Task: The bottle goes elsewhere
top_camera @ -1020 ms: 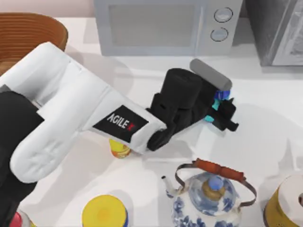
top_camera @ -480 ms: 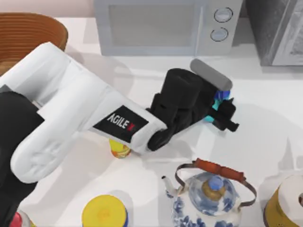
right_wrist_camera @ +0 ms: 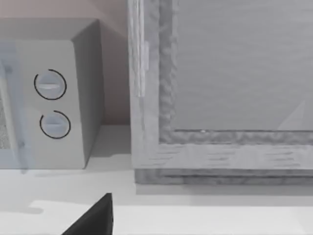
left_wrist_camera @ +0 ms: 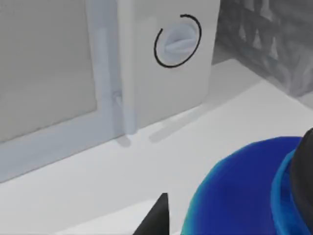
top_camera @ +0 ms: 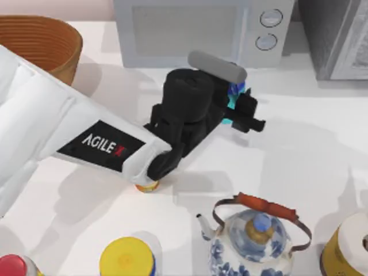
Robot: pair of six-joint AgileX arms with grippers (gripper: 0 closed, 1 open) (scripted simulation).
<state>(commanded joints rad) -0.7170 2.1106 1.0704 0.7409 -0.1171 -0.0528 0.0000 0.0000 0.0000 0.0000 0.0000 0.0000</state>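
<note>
The bottle (top_camera: 232,99) is small and teal with a darker blue shoulder, and peeks out between the black fingers of my left gripper (top_camera: 238,104), which is shut on it. It hangs in front of the microwave (top_camera: 201,31), below the knob panel. In the left wrist view the bottle's blue shoulder (left_wrist_camera: 244,191) bulges close to the camera, with one black fingertip (left_wrist_camera: 157,218) beside it. My right arm is idle, and its wrist view faces the microwave (right_wrist_camera: 49,98) and a grey cabinet (right_wrist_camera: 220,98).
A blue-and-white kettle (top_camera: 253,241) stands at the front. A slim yellow bottle (top_camera: 146,185) sits under my left arm. A wicker basket (top_camera: 40,40) is at the back left, a yellow-lidded can (top_camera: 126,259) at the front left, and a grey cabinet (top_camera: 339,37) at the back right.
My left gripper has carried the bottle toward the back and left, closer to the microwave. The whole left arm has swung the same way.
</note>
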